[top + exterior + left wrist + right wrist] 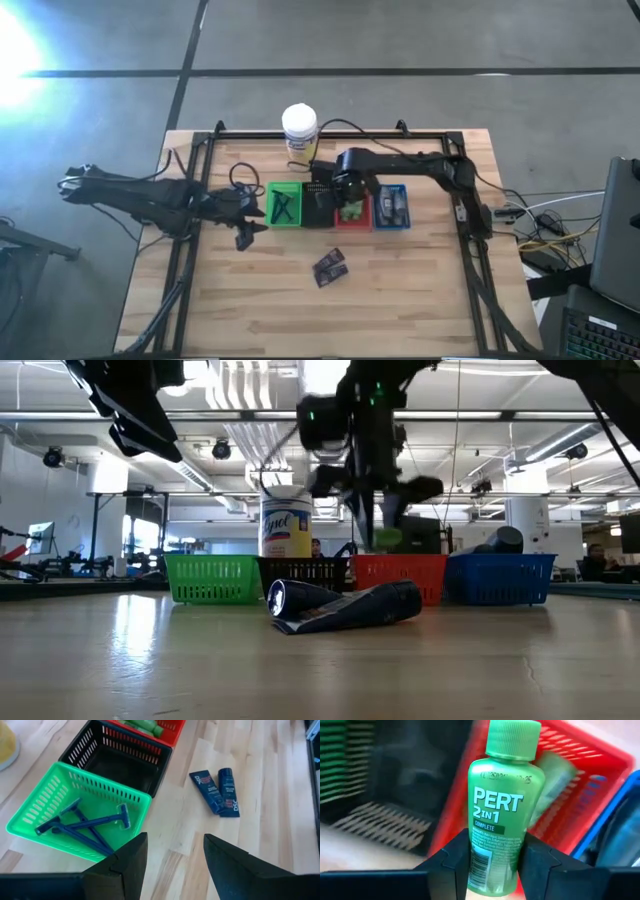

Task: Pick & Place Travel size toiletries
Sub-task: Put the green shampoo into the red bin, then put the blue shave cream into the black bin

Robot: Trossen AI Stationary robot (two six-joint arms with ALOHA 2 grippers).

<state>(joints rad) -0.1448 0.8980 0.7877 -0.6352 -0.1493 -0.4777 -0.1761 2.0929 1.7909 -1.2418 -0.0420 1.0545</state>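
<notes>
High view: four baskets are lined up mid-table, green [283,204], black [318,203], red [351,212] and blue [391,207], with a white-lidded jar [300,132] behind them. The right gripper [350,207] is held over the red basket with a green bottle [352,210] between its fingers. The left gripper [250,222] is moving slowly just beside the green basket's outer side. Two dark packets [330,267] are left on the bare wood in front of the baskets, well apart from both grippers.

Low view: the right gripper [375,520] is seen hanging above the red basket [400,575], the bottle [388,538] raised clear of its rim. The packets [345,607] lie in front of the row.

Left wrist view: the left fingers [127,862] are spread apart with nothing between them. Three razors [82,824] are seen in the green basket [75,812], just beyond the jaws to one side; the packets [218,791] lie farther ahead, side by side and touching. More green bottles [145,726] are seen in the red basket [162,727].

Right wrist view: the bottle [503,805], marked PERT 2 IN 1, is clamped upright between the right fingers [452,860], cap away from the wrist, with the red basket [580,780] behind it.
</notes>
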